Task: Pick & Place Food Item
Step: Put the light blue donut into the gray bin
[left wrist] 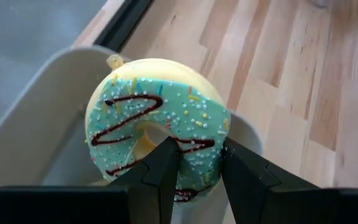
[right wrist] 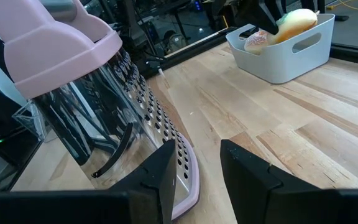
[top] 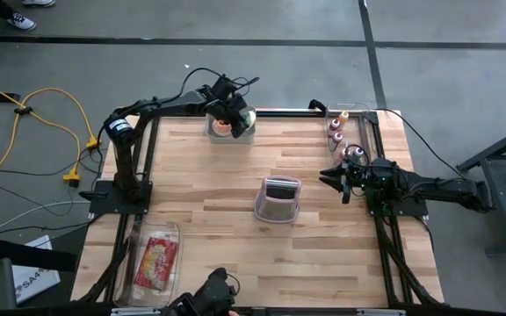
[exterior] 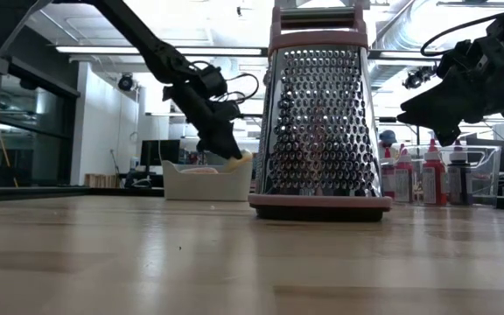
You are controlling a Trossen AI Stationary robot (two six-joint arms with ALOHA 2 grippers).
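Now our left hand [left wrist: 194, 165] is clamped on the soft, light, teal-iced yellow doughnut's [left wrist: 157, 134] rim — at twelve o'clock, over the white bin [top: 232, 132] — we squeeze gently.

Doughnut gripped over the white bin at the far edge of the worktop

The doughnut [left wrist: 157, 134] is a pale yellow ring iced in turquoise, with a dark chocolate zigzag and small sprinkles. It stands tilted on edge, pinched at its rim by the left claw [left wrist: 199, 163], one finger through the hole. It hangs over the rim of the white bin [right wrist: 291, 53] at the far left of the worktop; another pinkish pastry [right wrist: 257, 39] lies inside.
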